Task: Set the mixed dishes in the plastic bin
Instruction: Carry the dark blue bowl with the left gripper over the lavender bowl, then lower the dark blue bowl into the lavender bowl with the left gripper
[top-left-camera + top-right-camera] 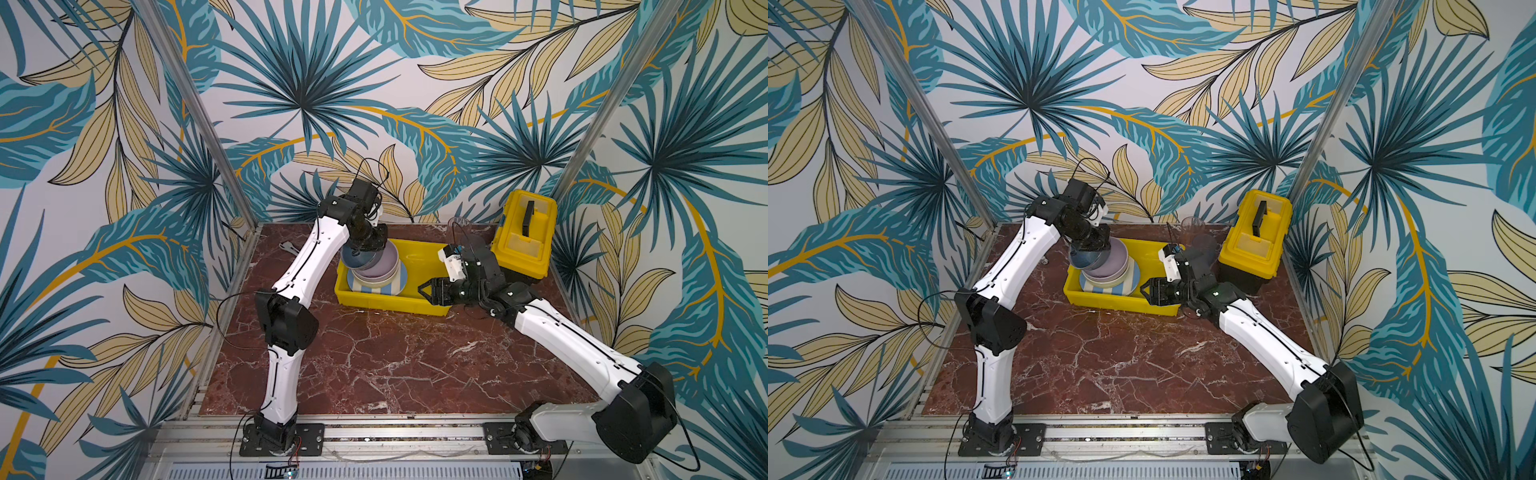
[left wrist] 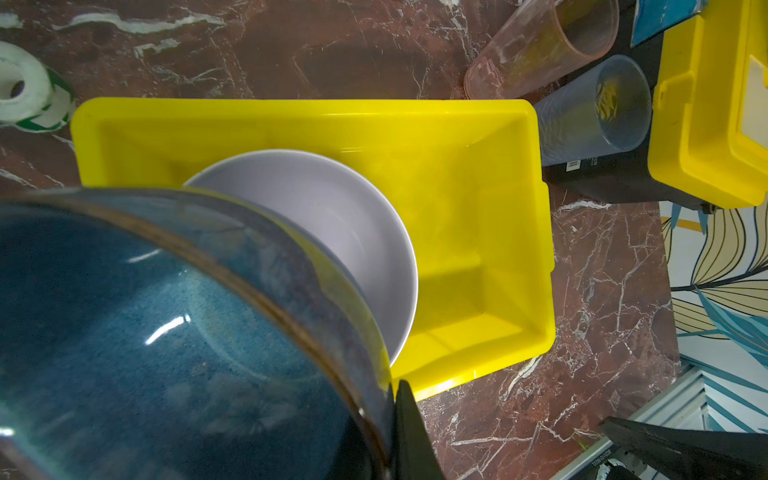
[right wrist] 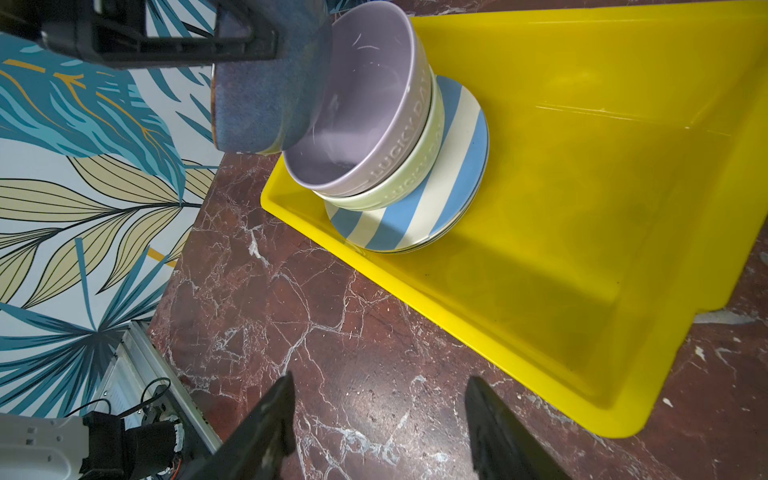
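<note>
Progress: The task was judged well advanced. A stack had been built in the bin, one bowl was being brought in, and two tumblers were not yet placed.
Bin: The shallow rectangular bright yellow plastic bin [image 1: 390, 306] was set on the red marble worktop [image 1: 374, 365], at the centre of both top views.
Bin contents: A round blue-and-cream striped plate [image 3: 415, 216] lay at the left end of the bin. A pale green bowl [image 3: 409, 180] sat on it, and a lilac bowl [image 3: 353, 116] was nested in that. Thin edges under the striped plate suggested more plates, but their pattern could not be told. The right half of the bin was bare.
Bowl in transit: A dark blue glazed bowl [image 2: 145, 332] was held tilted over the rim of the lilac bowl. Whether the two touched could not be told.
Left hand: The left hand [image 1: 362, 249] was clamped on the wall of the dark blue glazed bowl.
Right hand: The right hand [image 3: 382, 415] was held with its fingers apart and nothing between them, beside the near rim of the bin, right of centre in the top views.
Left to do: A pinkish clear plastic tumbler [image 2: 540, 45] and a greyish clear plastic tumbler [image 2: 594, 112] stood on the worktop outside the bin. They were seen at the upper right of the left wrist view, between the bin and the yellow toolbox with black handle [image 1: 523, 237].
Not for the bin: A small white tape roll [image 2: 29, 91] lay at the left edge of the left wrist view.
</note>
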